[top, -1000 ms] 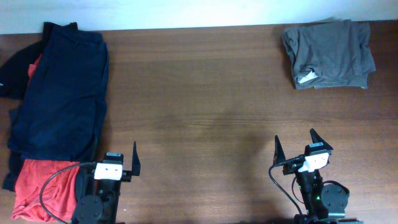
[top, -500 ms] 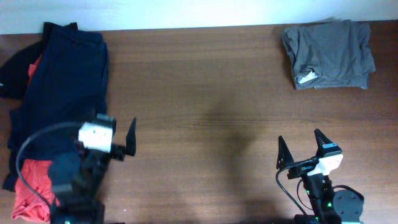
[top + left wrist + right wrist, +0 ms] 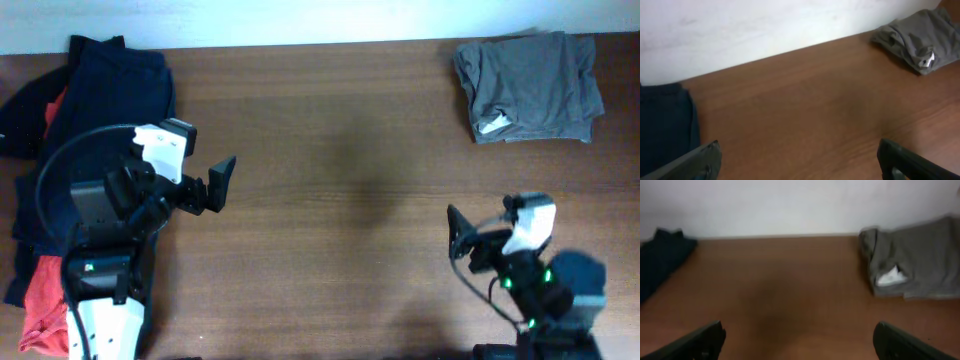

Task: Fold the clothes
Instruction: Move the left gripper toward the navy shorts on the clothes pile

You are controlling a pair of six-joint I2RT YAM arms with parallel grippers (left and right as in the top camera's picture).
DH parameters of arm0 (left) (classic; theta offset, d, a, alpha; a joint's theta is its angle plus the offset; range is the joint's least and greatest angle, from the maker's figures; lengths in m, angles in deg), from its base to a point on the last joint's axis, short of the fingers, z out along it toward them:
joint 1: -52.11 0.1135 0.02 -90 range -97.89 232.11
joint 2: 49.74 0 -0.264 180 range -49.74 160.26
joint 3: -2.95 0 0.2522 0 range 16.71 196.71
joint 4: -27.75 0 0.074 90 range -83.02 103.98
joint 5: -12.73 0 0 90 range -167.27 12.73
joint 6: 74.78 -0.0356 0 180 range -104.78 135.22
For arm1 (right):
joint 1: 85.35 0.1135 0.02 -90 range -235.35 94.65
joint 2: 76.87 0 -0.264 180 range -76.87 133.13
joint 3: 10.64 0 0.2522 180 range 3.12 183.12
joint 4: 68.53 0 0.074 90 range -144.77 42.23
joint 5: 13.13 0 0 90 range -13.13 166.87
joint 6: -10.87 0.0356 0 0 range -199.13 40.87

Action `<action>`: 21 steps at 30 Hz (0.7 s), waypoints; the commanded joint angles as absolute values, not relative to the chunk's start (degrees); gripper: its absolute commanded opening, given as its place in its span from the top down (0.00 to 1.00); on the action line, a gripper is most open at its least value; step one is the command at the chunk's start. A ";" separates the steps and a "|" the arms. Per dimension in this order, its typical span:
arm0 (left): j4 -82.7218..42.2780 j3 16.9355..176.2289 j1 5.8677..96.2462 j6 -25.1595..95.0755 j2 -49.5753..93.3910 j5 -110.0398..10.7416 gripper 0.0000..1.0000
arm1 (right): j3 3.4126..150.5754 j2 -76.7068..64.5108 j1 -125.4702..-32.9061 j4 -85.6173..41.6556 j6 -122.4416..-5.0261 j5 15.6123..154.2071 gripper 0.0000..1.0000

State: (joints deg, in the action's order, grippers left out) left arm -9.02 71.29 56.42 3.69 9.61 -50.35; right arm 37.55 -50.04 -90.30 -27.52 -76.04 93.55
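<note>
**Reach phase, nothing gripped yet**

Left edge of the table (image 3: 330, 150): unfolded pile. The big navy garment (image 3: 105, 110) lay on top. The red T-shirt (image 3: 40, 300) poked out at the near end, with a sliver more at the far left. Black pieces (image 3: 18, 115) showed along the left side.

The left gripper (image 3: 799, 147) was spread wide and empty. It hung over the right edge of the navy garment, aimed out across the table, not down at cloth.

My read: this was the approach for the first pick. The next move calls for tilting down onto a navy hem or corner, pinching one layer only, and dragging it to the middle of the table to spread.

In the way: navy overlaps red and black, so a deep pinch would likely drag those along. The left arm and its cable loop (image 3: 60, 180) sat over the near part of the pile.

The right gripper (image 3: 797, 330) was also wide apart and empty, high over the right middle of the table, well apart from any cloth.

Far right corner: the grey garment (image 3: 528, 88) looked already folded, white label showing. Leave it.
</note>
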 commanded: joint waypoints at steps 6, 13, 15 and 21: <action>-11.58 72.74 56.66 3.98 11.78 -45.56 0.01 | 62.97 -23.11 -90.63 -11.87 -75.51 98.78 0.01; -11.40 72.74 56.66 4.00 11.80 -43.94 0.01 | 70.01 -8.43 -90.63 -11.02 -75.43 106.65 0.01; -11.40 72.74 56.66 4.02 11.80 -43.75 0.01 | 70.01 -5.98 -90.63 -11.54 -75.47 109.92 0.01; -10.97 73.26 56.66 10.97 12.59 -46.76 0.01 | 70.01 -2.94 -90.63 -11.70 -76.78 110.84 0.01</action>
State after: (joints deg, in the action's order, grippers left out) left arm -11.40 71.38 56.42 5.59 11.76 -45.12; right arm 68.81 -3.05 -90.30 -11.46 -75.91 108.50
